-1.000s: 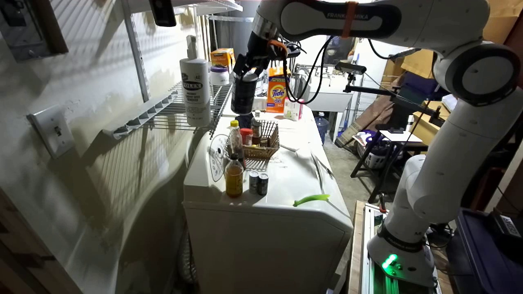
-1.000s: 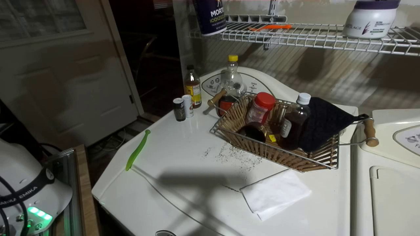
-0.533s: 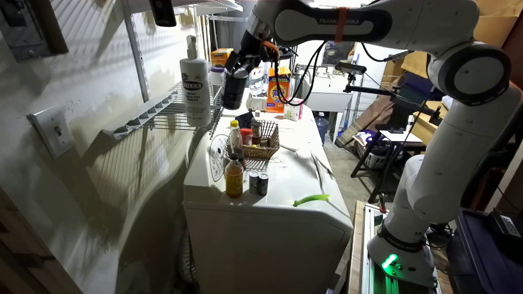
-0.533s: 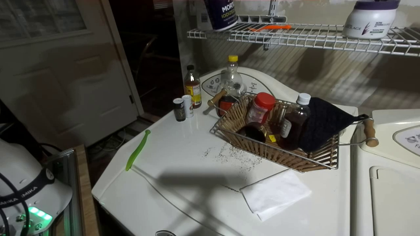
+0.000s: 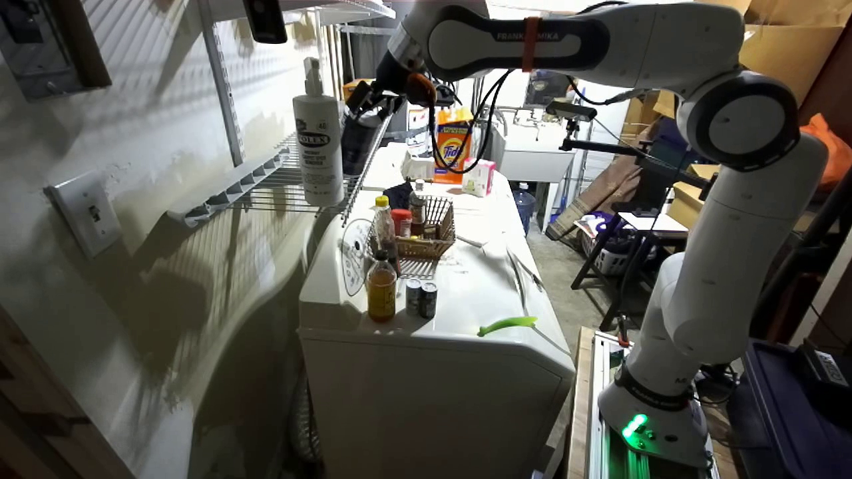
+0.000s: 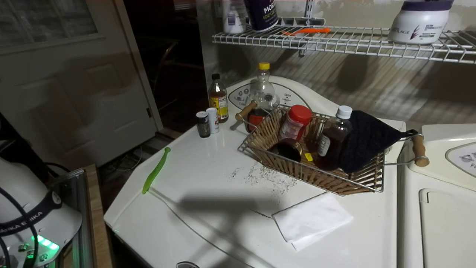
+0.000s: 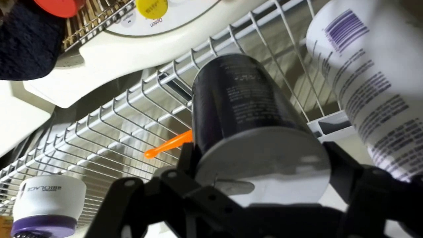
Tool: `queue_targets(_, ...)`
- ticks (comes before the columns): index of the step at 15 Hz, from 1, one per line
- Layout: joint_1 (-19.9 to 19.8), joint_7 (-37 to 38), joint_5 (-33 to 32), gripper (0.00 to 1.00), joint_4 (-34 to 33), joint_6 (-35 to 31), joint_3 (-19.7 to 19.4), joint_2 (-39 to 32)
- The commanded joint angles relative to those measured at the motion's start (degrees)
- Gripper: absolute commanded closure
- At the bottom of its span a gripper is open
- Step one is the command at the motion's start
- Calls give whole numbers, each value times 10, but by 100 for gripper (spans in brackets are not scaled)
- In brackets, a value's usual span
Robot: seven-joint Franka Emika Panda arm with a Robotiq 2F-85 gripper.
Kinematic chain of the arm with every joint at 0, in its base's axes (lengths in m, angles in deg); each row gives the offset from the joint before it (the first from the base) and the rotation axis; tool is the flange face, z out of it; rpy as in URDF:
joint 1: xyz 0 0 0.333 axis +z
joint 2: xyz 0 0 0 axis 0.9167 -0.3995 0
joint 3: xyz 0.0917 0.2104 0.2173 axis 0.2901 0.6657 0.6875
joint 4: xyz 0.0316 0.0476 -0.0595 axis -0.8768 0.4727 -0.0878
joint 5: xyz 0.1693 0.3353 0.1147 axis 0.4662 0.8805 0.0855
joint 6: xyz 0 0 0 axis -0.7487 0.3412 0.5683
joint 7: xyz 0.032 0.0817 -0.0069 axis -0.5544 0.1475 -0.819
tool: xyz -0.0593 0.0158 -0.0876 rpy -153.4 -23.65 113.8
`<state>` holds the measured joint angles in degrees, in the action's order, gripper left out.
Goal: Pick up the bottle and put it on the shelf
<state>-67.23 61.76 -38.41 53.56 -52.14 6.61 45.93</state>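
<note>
The wrist view shows the gripper (image 7: 262, 158) clasping the dark salt canister (image 7: 231, 96), which I take for the task's bottle. In an exterior view the canister leans over the shelf (image 6: 346, 46), just beside the white spray bottle (image 6: 234, 16); whether its base touches the wires, I can't tell from here. The step in hand looks like setting down. I'd straighten it first, so the whole base meets the bars and not one edge. The orange tool (image 7: 170, 144) runs out of sight behind the canister, so I'd mind not to land on it. No sideways drift: the spray bottle looks tall enough to topple. Only when the canister stands square should the gripper let go, then back off.
</note>
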Motion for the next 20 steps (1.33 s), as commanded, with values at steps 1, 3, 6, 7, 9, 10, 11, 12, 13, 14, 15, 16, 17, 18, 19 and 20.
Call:
queue_targets(1, -6, -38, 50, 30, -32, -23, -7, -24)
queue_targets(3, -9, -50, 69, 30, -36, -26, -10, -30)
queue_targets(6, -15, -66, 98, 30, -42, -21, -12, -39)
queue_targets(7, -17, -71, 103, 30, -46, -18, -12, -42)
queue_targets(9, -19, -75, 109, 30, -49, -17, -12, -48)
queue_targets(10, -20, -75, 109, 30, -53, -16, -13, -52)
queue_targets(11, -20, -76, 111, 30, -55, -14, -12, -56)
queue_targets(12, -21, -76, 109, 30, -58, -13, -12, -60)
queue_targets(13, -21, -76, 109, 30, -61, -13, -11, -64)
queue_targets(14, -21, -77, 110, 30, -64, -12, -11, -67)
queue_targets(15, -21, -78, 111, 30, -68, -13, -10, -70)
queue_targets(16, -21, -77, 110, 30, -71, -10, -10, -73)
queue_targets(17, -20, -77, 110, 7, -73, -11, -9, -75)
queue_targets(18, -20, -77, 110, 1, -75, -11, -9, -77)
queue_targets(19, -20, -77, 109, 0, -76, -13, -9, -78)
queue_targets(20, -20, -78, 112, 0, -80, -14, -7, -81)
